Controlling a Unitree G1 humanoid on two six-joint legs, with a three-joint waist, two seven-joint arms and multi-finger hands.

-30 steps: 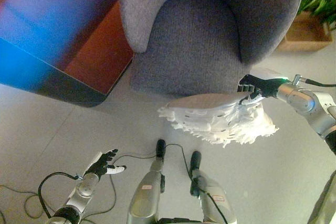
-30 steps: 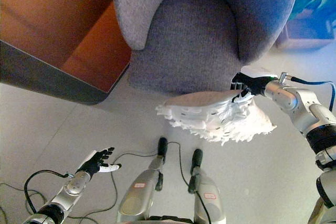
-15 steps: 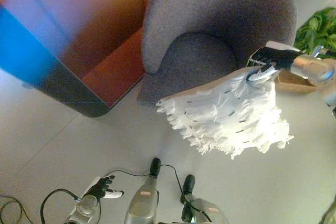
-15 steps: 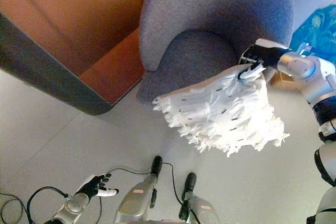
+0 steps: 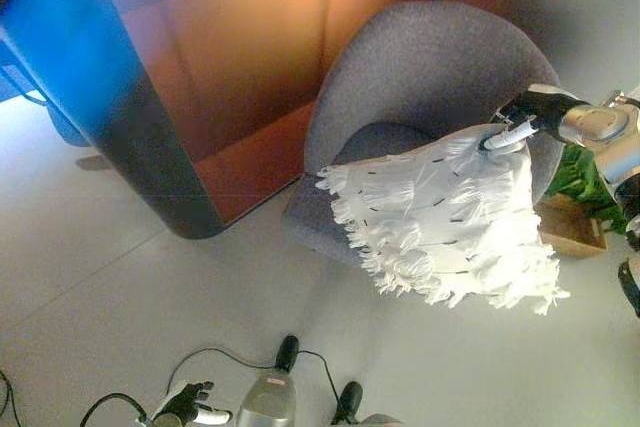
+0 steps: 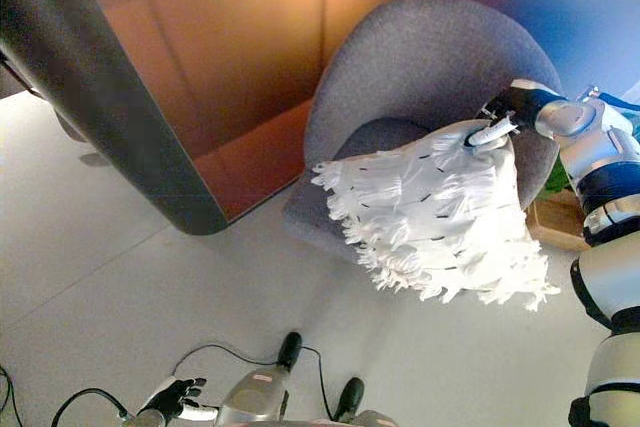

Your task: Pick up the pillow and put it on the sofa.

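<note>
A large orange-brown wall panel (image 5: pixel 250 57) with a dark rounded edge is seen filling the upper left, standing on a pale grey floor (image 5: pixel 110 277). Beside it, a rounded grey sofa (image 5: pixel 420 67), shaped like a tub armchair with a curved back and a padded seat, is set at the upper right. A green plant in a wooden box (image 5: pixel 572 222) is glimpsed just behind the sofa's right side. A white pillow (image 5: pixel 445 217) covered in shaggy fringe is held in the air in front of the sofa, overlapping the seat's front edge in both views but not resting on it. The pillow is pinched at its top corner by the right hand (image 5: pixel 522 119), whose dark fingers are curled into the fringe. From that single corner the pillow hangs and keeps its cushion shape, so it is judged to be light, soft and padded. The loose fringe is likely to slide or pull through a thin pinch, so a hold deeper in the body of the cushion, or at a seam under the tassels, would probably be more secure. Nothing fragile is suggested; a short drop onto the seat should do no harm. The left hand (image 6: pixel 176 398) is seen low at the bottom edge, empty, its fingers loosely spread.
</note>
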